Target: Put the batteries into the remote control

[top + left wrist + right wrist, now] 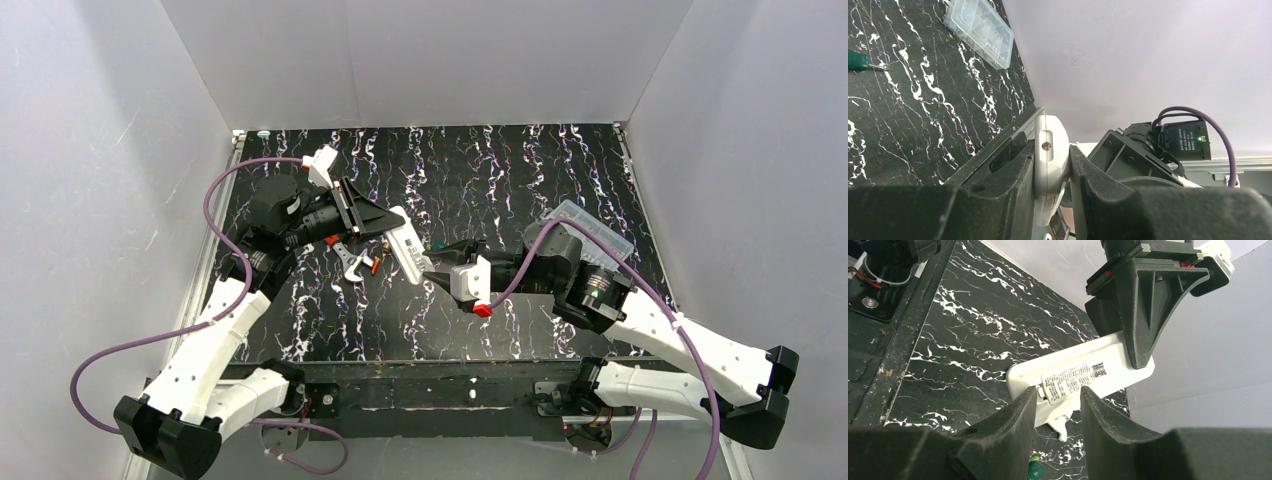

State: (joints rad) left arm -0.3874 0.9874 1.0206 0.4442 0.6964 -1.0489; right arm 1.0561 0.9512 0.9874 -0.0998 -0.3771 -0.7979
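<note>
Top view: a black tabletop (520, 180) veined with white like marble, inside plain white walls. The remote control (408, 246), a slim smooth white plastic bar, is near the centre, slanting from 11 to 5 o'clock. The left gripper (390, 225) clamps its upper end from the 9 o'clock side. The right gripper (436, 263) meets its lower end from 3 o'clock. Just beside the remote at 8 o'clock lies a thin red-orange cylinder, one of the batteries (376, 264), next to a small whitish piece (350, 263). A clear ribbed plastic box (592, 226) sits towards 3 o'clock.

Left wrist view: the left gripper (1052, 151) has its matte black fingers closed tight on the remote control (1050, 135), seen end-on as a rounded white edge with a small screw. The clear box (979, 31) lies at 11 o'clock and a green screwdriver handle (857, 60) at 9 o'clock.

Right wrist view: the remote control (1083, 371) shows its flat back with a printed label. The left gripper (1139, 352) pinches its 2 o'clock end. The right gripper (1058, 392) is about half open, its tips either side of the label. Whether they press the remote cannot be told.
</note>
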